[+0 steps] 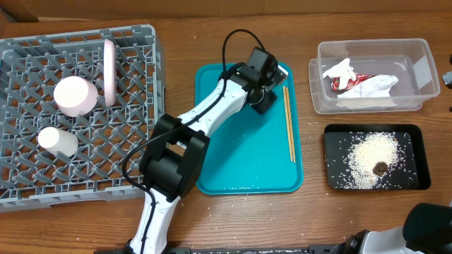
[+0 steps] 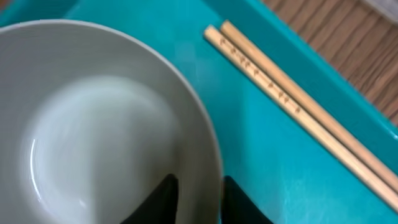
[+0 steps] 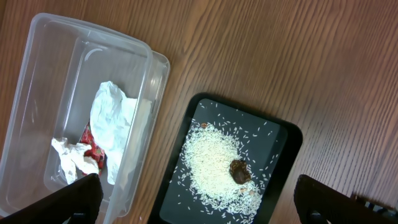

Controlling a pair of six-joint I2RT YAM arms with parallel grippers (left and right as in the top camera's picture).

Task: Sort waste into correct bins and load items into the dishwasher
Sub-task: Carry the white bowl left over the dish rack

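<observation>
From overhead, a wooden table (image 1: 176, 17). One grey rack (image 1: 127, 141) holds one pink cup (image 1: 75, 95), one white cup (image 1: 58, 141) and one pink plate (image 1: 109, 67). One teal tray (image 1: 247, 169) carries two chopsticks (image 1: 288, 123), with the left gripper (image 1: 258, 88) above it.

At the left wrist, its fingers (image 2: 165, 199) are closing around the rim of one white bowl (image 2: 93, 124) beside the chopsticks, over the teal tray.

At the right wrist, the right gripper (image 3: 199, 193) hangs spread wide over one clear bin (image 3: 37, 74) and one black tray (image 3: 283, 143) of rice (image 3: 205, 155).

A teal tray (image 1: 247, 166) lies flat on the wood-grain table (image 1: 318, 222), near its middle.
</observation>
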